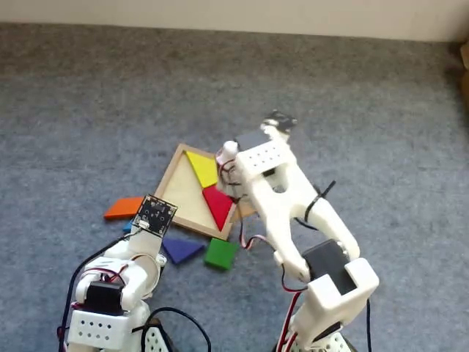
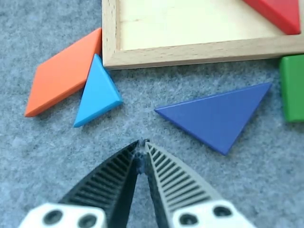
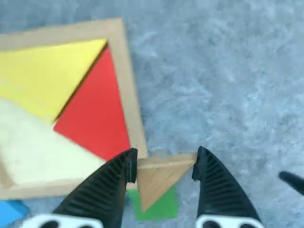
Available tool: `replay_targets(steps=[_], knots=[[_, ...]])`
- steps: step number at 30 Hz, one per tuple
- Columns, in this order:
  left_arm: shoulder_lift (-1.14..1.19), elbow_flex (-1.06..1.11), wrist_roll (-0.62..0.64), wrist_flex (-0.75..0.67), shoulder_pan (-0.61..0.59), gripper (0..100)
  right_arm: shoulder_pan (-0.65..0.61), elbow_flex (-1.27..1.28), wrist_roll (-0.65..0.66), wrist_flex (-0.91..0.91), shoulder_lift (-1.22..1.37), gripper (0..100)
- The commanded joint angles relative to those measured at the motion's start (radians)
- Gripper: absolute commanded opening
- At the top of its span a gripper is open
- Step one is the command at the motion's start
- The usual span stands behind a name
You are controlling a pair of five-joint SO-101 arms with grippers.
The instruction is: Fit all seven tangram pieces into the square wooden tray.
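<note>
R hand point(image 3: 165, 159) clamps wood tri point(image 3: 156, 180) | tray point(image 3: 130, 95): yellow tri point(image 3: 47, 71), red tri point(image 3: 97, 114)

**Two pieces in, five out**

The square wooden tray point(image 2: 190, 50) lies flat on the carpet. A yellow triangle point(image 3: 47, 71) and a red triangle point(image 3: 95, 118) lie edge to edge inside it. Near its rim lie an orange parallelogram point(image 2: 64, 73), a light blue triangle point(image 2: 97, 92) against it, a dark blue triangle point(image 2: 218, 116) and a green square point(image 2: 293, 88). The right gripper point(image 3: 164, 156) pinches a tan triangle point(image 3: 159, 175) at the tray's edge.
</note>
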Motion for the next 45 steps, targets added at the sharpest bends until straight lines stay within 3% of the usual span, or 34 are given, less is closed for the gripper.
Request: replay_targets(steps=[1, 15, 23, 29, 35, 39, 45], knots=[[-0.058, 0.019, 0.005, 0.005, -0.008, 1, -0.087, -0.062, 0.006, -0.013, -0.01, 12.8], [-0.058, 0.019, 0.005, 0.005, -0.008, 1, -0.15, 0.09, -0.072, -0.386, -0.008, 13.1], [-0.058, 0.019, 0.005, 0.005, -0.008, 1, -0.156, 0.11, -0.064, -0.409, -0.01, 13.6], [-0.058, 0.019, 0.005, 0.005, -0.008, 1, -0.16, 0.114, -0.064, -0.406, -0.012, 27.9], [-0.058, 0.019, 0.005, 0.005, -0.008, 1, -0.154, 0.116, -0.064, -0.403, -0.018, 27.9], [-0.058, 0.019, 0.005, 0.005, -0.008, 1, -0.136, 0.11, -0.063, -0.357, -0.019, 22.8], [-0.058, 0.019, 0.005, 0.005, -0.008, 1, -0.045, 0.028, -0.028, -0.331, -0.064, 5.2]])
